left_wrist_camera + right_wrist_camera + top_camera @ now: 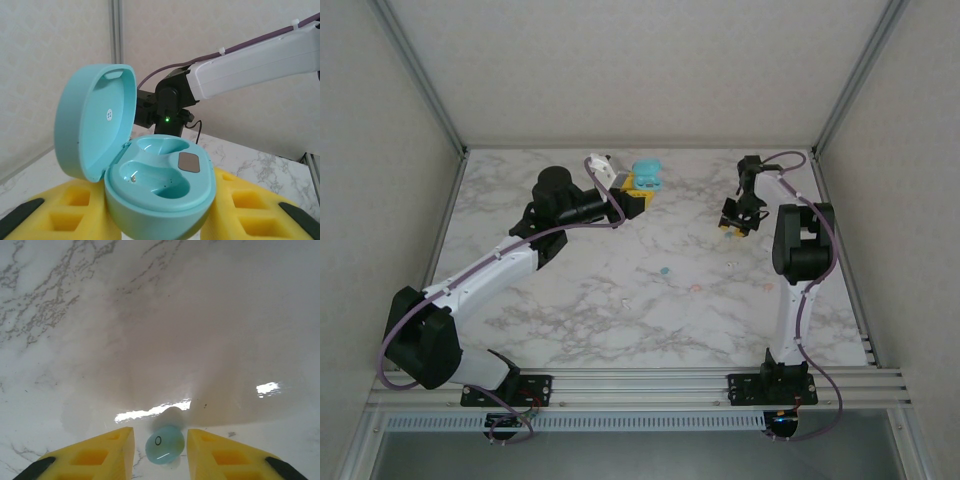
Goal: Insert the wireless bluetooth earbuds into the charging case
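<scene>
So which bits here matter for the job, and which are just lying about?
For the job: open teal charging case in the left gripper; teal earbud between the fingers of the right gripper; loose teal earbud and pink earbud on the table.
Lying about: a pale speck, too small to identify.

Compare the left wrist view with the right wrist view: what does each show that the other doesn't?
Left wrist, not right wrist: the open teal charging case, lid up, no earbuds in its wells, clamped between the left fingers, with the right arm behind it. Right wrist, not left wrist: a teal earbud between the right fingers, with a gap visible on its left side. Both: yellow fingers and the marble table.
</scene>
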Robot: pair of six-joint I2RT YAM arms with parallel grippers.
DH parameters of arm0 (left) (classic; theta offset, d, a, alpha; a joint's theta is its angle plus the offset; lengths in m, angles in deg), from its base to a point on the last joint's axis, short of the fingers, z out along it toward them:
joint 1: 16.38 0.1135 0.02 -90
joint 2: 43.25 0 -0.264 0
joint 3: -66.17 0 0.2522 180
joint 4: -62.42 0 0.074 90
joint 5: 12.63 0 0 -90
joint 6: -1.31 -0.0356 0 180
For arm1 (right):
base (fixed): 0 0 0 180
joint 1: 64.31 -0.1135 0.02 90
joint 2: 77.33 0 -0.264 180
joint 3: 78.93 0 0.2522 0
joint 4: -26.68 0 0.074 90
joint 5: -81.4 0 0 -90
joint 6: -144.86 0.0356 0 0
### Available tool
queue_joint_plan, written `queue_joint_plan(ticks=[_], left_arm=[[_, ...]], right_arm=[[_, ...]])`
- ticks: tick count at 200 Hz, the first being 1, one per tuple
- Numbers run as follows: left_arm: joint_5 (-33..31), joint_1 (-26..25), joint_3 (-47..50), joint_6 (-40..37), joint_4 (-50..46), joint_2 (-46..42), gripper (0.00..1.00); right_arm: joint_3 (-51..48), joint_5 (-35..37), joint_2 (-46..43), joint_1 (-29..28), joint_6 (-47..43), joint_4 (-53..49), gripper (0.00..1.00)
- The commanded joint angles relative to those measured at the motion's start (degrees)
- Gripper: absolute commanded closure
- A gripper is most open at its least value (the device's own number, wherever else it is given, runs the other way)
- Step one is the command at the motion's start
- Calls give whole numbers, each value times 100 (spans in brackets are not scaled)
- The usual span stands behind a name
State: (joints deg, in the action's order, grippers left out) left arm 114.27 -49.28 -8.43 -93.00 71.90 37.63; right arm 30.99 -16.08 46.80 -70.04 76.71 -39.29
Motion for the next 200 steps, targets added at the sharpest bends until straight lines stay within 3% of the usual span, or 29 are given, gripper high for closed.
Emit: queue_joint_plan(ticks=[1, 200], left_arm=[[-61, 32, -134, -60, -2, -125, 74], [-56, 30, -165, -33, -26, -99, 74]], right_arm=[[157, 36, 130, -64, 77, -205, 68], [798, 435, 521, -239, -815, -764, 72]])
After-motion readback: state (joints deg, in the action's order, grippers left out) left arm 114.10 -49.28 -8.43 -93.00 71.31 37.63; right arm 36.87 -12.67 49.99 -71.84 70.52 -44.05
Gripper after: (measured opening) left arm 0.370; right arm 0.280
